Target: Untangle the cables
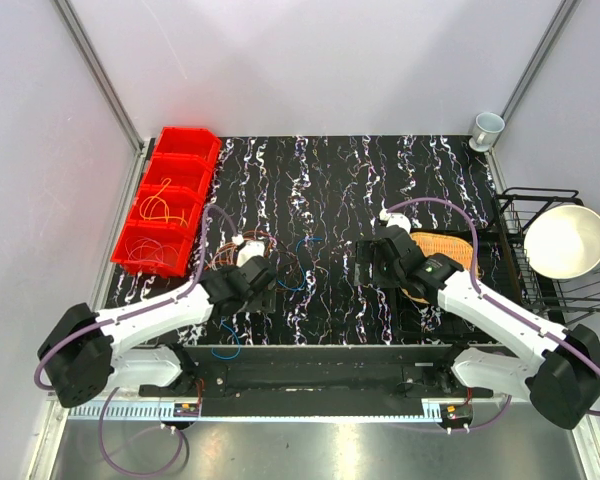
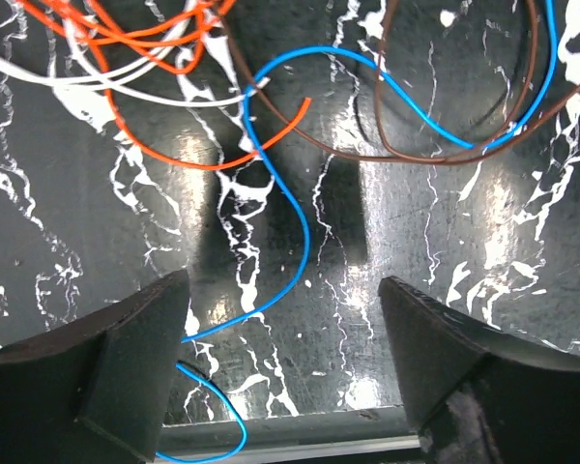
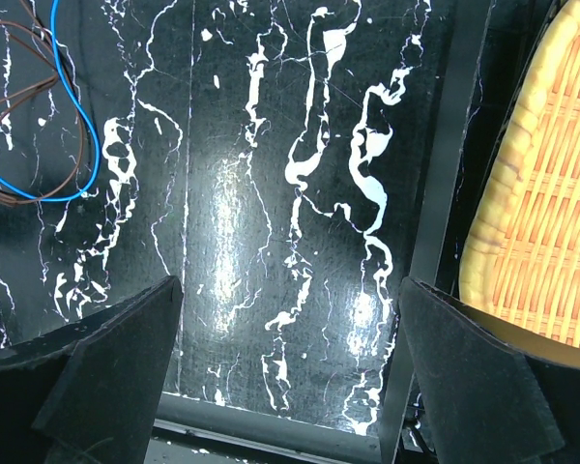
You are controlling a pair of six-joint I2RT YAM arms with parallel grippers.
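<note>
The cables [image 1: 280, 262] sprawl mid-mat [image 1: 380, 200], just ahead of the left gripper [image 2: 285, 362]. Its wrist view picks out orange, white, brown and blue where the overhead blurs them. Both claws gape wide and empty, the right gripper [image 3: 288, 372] beside the wicker basket [image 3: 551, 193].

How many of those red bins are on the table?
4, in a row along the left edge of the table: farthest bin, second bin, third bin, nearest bin. None seems hidden.
</note>
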